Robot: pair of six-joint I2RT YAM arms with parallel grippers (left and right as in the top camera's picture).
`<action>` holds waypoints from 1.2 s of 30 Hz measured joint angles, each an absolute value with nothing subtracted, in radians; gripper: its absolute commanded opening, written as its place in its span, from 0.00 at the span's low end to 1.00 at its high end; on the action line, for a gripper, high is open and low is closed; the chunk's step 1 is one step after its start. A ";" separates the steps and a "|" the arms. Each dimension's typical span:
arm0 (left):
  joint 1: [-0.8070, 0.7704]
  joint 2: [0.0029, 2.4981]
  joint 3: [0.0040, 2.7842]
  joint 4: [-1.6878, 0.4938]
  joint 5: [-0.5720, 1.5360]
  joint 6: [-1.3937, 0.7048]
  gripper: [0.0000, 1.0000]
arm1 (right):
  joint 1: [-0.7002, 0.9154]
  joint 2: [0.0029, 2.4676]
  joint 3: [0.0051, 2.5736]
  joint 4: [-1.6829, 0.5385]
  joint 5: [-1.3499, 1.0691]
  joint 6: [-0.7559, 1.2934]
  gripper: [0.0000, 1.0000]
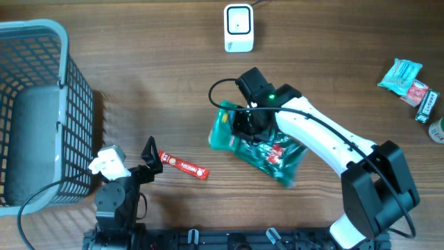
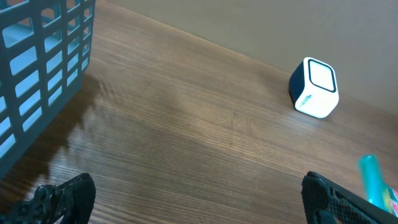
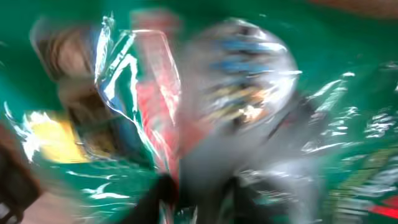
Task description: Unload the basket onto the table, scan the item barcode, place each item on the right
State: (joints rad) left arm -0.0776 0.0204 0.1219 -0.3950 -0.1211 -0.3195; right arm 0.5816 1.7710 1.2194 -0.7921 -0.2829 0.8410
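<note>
A green snack bag (image 1: 267, 151) lies tilted at mid-table, its lower corner blurred. My right gripper (image 1: 248, 125) is down on the bag's upper left part. In the right wrist view the crinkled green bag (image 3: 74, 180) fills the blurred frame, and my right gripper (image 3: 199, 186) has its dark fingers close together on a fold of the foil. The white barcode scanner (image 1: 238, 28) stands at the back of the table, apart from the bag, and it also shows as a white scanner (image 2: 314, 87) in the left wrist view. My left gripper (image 2: 198, 190) stands open over bare wood.
A grey basket (image 1: 66, 104) stands at the left edge. A red stick packet (image 1: 184, 165) lies beside my left gripper (image 1: 149, 163). Several small packets (image 1: 409, 80) sit at the far right. The bag's teal edge (image 2: 370, 177) shows at the right of the left wrist view.
</note>
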 measured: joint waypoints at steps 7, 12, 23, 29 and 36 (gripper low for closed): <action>-0.078 0.020 0.122 -0.395 -0.121 -0.319 1.00 | 0.582 1.771 1.264 -0.781 -0.299 0.550 0.99; -0.078 0.020 0.122 -0.395 -0.121 -0.319 1.00 | 0.584 1.771 1.294 -0.942 -0.083 0.307 1.00; -0.078 0.020 0.122 -0.395 -0.121 -0.319 1.00 | 0.583 1.771 1.202 -1.012 -0.081 -0.145 1.00; -0.078 0.020 0.122 -0.395 -0.121 -0.319 1.00 | 0.583 1.772 1.078 -0.828 -0.085 -0.231 1.00; -0.078 0.020 0.122 -0.395 -0.121 -0.319 1.00 | 0.588 1.745 0.947 -0.640 -0.014 -0.215 0.24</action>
